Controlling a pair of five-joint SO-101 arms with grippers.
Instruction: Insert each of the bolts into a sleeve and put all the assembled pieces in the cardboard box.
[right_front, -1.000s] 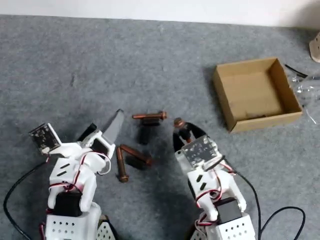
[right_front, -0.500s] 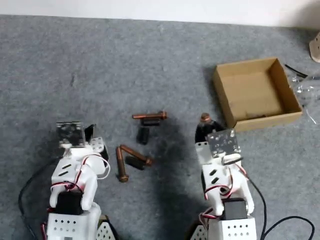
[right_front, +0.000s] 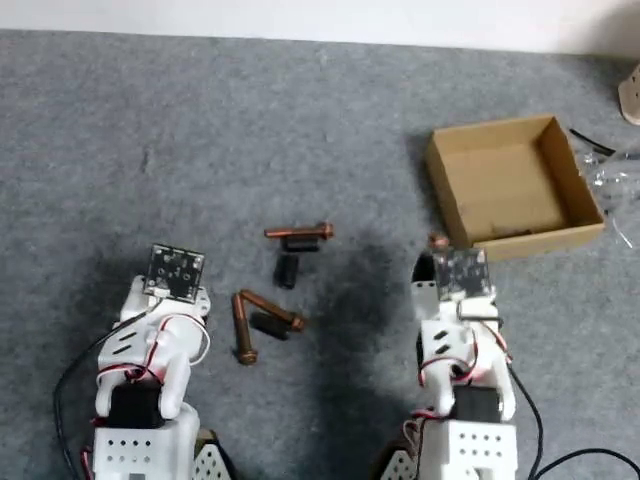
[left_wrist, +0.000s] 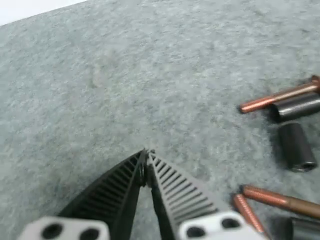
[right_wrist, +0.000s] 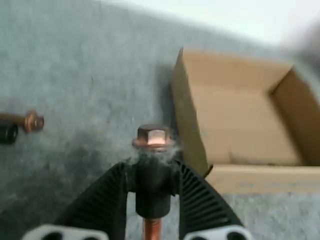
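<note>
Right claw (right_wrist: 152, 172) with sleeved bolt (right_wrist: 152, 136), now nearer cardboard box (right_front: 515, 190).

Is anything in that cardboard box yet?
Yes: the cardboard box has a dark piece by its near wall; the sleeved bolt sits outside it, in the right gripper.

Your right gripper (right_wrist: 152, 171) clamps a black sleeve (right_wrist: 152, 192) with a copper bolt (right_wrist: 154, 136) through it, its hex head pointing away from you; just beyond sits the open cardboard box (right_wrist: 235, 177) on grey carpet (right_wrist: 90, 65); farther off, a second bolt (right_wrist: 33, 121) lies beside a dark sleeve (right_wrist: 6, 133).
</note>
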